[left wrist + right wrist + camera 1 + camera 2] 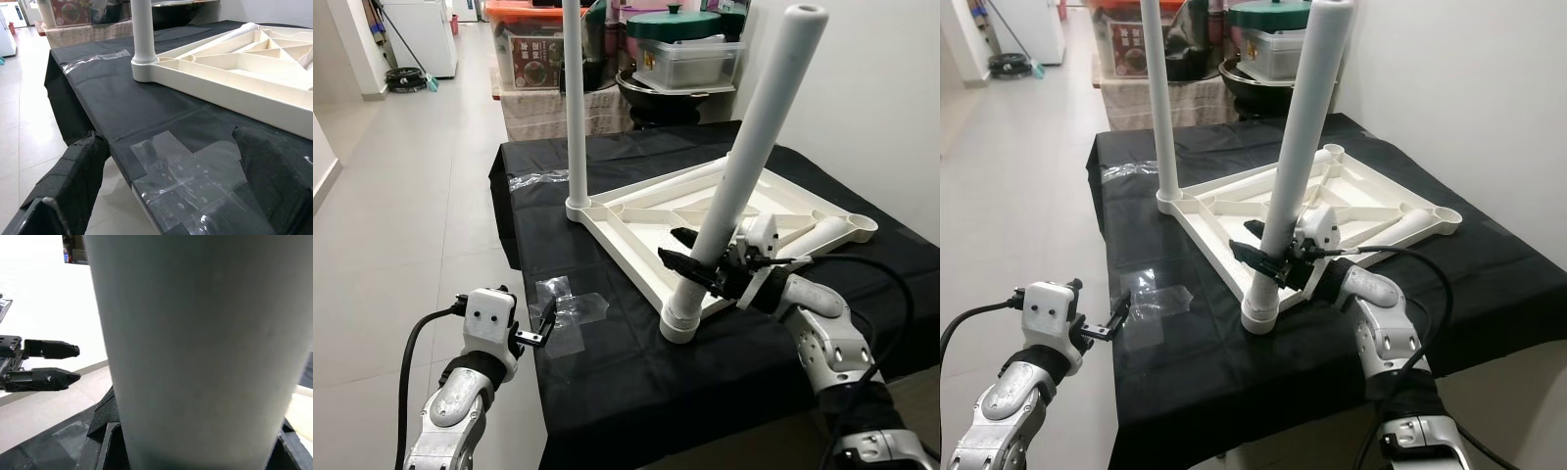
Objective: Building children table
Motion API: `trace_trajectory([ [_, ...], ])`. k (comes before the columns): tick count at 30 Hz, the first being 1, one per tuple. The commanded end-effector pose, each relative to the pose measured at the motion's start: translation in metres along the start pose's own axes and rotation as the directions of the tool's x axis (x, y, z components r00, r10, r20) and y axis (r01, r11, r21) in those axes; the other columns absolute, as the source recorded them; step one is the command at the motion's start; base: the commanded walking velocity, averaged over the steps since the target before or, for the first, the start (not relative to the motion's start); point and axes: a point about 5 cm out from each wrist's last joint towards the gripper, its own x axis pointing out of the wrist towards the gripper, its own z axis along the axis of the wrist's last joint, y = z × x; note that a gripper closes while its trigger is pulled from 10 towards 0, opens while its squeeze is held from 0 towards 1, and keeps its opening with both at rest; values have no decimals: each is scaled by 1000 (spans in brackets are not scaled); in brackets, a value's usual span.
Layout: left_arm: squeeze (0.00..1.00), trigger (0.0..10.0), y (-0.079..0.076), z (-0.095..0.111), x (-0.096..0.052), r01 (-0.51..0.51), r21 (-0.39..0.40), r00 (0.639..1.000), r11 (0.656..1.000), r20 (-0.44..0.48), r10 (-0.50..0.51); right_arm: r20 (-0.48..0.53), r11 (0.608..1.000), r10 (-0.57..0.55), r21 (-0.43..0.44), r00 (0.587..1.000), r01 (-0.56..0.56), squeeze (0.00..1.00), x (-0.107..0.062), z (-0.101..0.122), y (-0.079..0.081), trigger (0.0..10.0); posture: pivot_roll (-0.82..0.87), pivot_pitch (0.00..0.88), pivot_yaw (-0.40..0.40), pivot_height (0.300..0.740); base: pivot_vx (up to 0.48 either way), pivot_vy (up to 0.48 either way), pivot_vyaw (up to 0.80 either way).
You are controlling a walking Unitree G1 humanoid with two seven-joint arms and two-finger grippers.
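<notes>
A white plastic table top (641, 240) lies upside down on a black-clothed table (607, 372). One white leg (575, 108) stands upright in its far left corner. A second leg (749, 147) sits tilted in the near corner socket (679, 321). My right gripper (693, 262) is shut on this tilted leg just above the socket, its black fingers on either side of it; the leg (195, 342) looms close in the right wrist view. A third leg (827, 233) lies on the top at the right. My left gripper (546, 323) hovers open at the cloth's near left edge, holding nothing.
Clear plastic film (570, 308) is stuck to the cloth in front of the left gripper, with another strip (533, 179) farther back. Storage boxes and a green-lidded pot (674, 24) crowd behind the table. Tiled floor (401, 196) lies open to the left, and a wall (891, 88) is to the right.
</notes>
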Motion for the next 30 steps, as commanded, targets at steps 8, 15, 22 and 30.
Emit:
trace_trajectory([
  [8, 0, 10000, -4, -7, 0, 16, -21, 999, 1000, -34, -16, -170, 965, 250, 125, 953, -230, 0, 0, -28, 21, 10000, 64, 0, -82, 740, 0, 0, 0],
  [15, 0, 10000, -4, -8, -2, 18, -30, 999, 999, -36, -19, -192, 938, 344, 108, 919, -328, 0, 0, -16, 10, 10000, 72, 0, -94, 740, 0, 0, 0],
  [22, 0, 10000, -5, -8, -5, 19, -34, 999, 999, -40, -20, -165, 936, 347, 122, 923, -330, 0, 9, -12, 4, 10000, 87, 0, -103, 740, 0, 0, 0],
  [30, 0, 10000, -5, -8, -6, 22, -35, 999, 999, -46, -24, -132, 942, 320, 150, 938, -300, 0, 11, -14, -2, 10000, 89, 0, -101, 740, 0, 0, 0],
])
